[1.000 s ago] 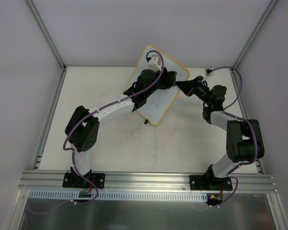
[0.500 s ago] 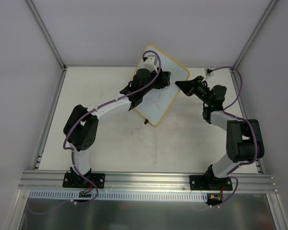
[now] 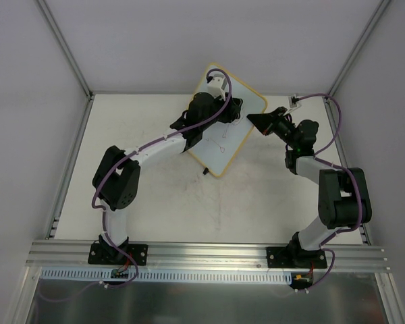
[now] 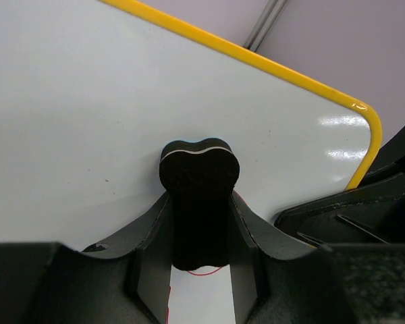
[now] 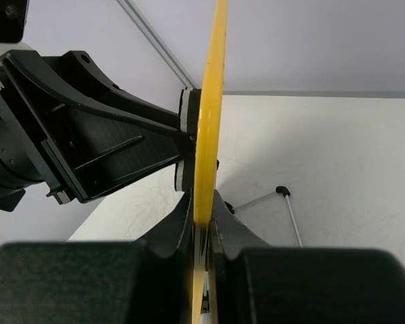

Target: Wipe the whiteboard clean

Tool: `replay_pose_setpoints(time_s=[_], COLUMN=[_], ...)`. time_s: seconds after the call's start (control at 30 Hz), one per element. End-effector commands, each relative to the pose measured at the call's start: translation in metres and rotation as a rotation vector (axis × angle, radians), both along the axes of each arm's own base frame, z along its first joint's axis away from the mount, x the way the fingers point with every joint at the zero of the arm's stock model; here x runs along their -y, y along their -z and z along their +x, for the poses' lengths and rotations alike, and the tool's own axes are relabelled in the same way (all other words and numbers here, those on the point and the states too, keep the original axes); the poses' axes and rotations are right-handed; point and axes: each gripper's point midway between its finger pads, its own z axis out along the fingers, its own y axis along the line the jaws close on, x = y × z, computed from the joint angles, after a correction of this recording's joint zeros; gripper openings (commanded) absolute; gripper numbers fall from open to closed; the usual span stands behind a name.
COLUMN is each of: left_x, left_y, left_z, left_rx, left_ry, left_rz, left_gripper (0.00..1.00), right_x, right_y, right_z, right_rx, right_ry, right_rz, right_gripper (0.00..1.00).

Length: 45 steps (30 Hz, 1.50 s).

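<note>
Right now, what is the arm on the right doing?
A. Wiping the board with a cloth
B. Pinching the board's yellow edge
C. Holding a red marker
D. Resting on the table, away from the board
B: in the right wrist view, the right gripper is closed on the yellow edge of the whiteboard, while the left gripper presses a black eraser against its white face.

I see a robotics lab test cell: a scuffed white desk [image 3: 256,202] boxed in by plain grey panels [image 3: 27,135] on aluminium posts [image 3: 64,47], the cabled left arm [image 3: 152,150] and right arm [image 3: 337,196] bolted to an extruded aluminium rail [image 3: 209,253] at its near edge.
</note>
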Motion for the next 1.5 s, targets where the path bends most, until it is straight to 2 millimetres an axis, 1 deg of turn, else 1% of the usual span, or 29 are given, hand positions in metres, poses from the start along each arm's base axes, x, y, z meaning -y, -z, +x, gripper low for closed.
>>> replay_pose_setpoints(time_s=[0.0,0.07,0.23,0.33,0.37,0.4,0.57,0.77,0.9,1.0,1.07,1.13,1.33,1.37,1.43,1.47], left_x=[0.013,0.014,0.017,0.021,0.02,0.021,0.021,0.025,0.033,0.034,0.031,0.028,0.014,0.009,0.003,-0.005], left_y=[-0.034,-0.038,-0.038,-0.028,-0.018,-0.014,0.015,0.04,0.055,0.068,0.075,0.078,0.095,0.102,0.109,0.115], left_z=[0.005,0.005,0.0,-0.007,-0.009,-0.011,-0.015,-0.02,-0.032,-0.042,-0.047,-0.051,-0.068,-0.073,-0.077,-0.082], left_rx=[0.097,0.105,0.107,0.101,0.089,0.084,0.06,0.032,0.013,0.01,0.0,-0.006,-0.03,-0.04,-0.051,-0.063], left_ry=[0.056,0.064,0.093,0.113,0.112,0.115,0.127,0.159,0.228,0.254,0.253,0.242,0.243,0.243,0.233,0.224], left_rz=[-0.037,-0.042,-0.04,-0.023,-0.01,-0.006,0.04,0.079,0.102,0.136,0.152,0.161,0.207,0.22,0.237,0.249], left_gripper=[0.0,0.0,0.0,0.0,0.0,0.0,0.0,0.0,0.0,0.0,0.0,0.0,0.0,0.0,0.0,0.0], right_x=[-0.034,-0.034,-0.034,-0.034,-0.034,-0.034,-0.034,-0.034,-0.033,-0.034,-0.033,-0.034,-0.034,-0.034,-0.034,-0.034], right_y=[-0.013,-0.013,-0.013,-0.013,-0.014,-0.014,-0.014,-0.014,-0.014,-0.014,-0.014,-0.013,-0.015,-0.014,-0.014,-0.015], right_z=[-0.035,-0.035,-0.034,-0.034,-0.035,-0.034,-0.035,-0.034,-0.034,-0.033,-0.033,-0.033,-0.033,-0.034,-0.034,-0.034], right_rx=[0.135,0.135,0.133,0.133,0.134,0.135,0.135,0.137,0.134,0.134,0.134,0.132,0.136,0.134,0.134,0.134], right_ry=[-0.221,-0.221,-0.219,-0.219,-0.221,-0.219,-0.221,-0.221,-0.218,-0.218,-0.216,-0.218,-0.218,-0.218,-0.218,-0.22], right_rz=[-0.06,-0.06,-0.06,-0.06,-0.059,-0.06,-0.06,-0.06,-0.059,-0.059,-0.058,-0.059,-0.058,-0.058,-0.059,-0.058], right_gripper=[0.0,0.0,0.0,0.0,0.0,0.0,0.0,0.0,0.0,0.0,0.0,0.0,0.0,0.0,0.0,0.0])
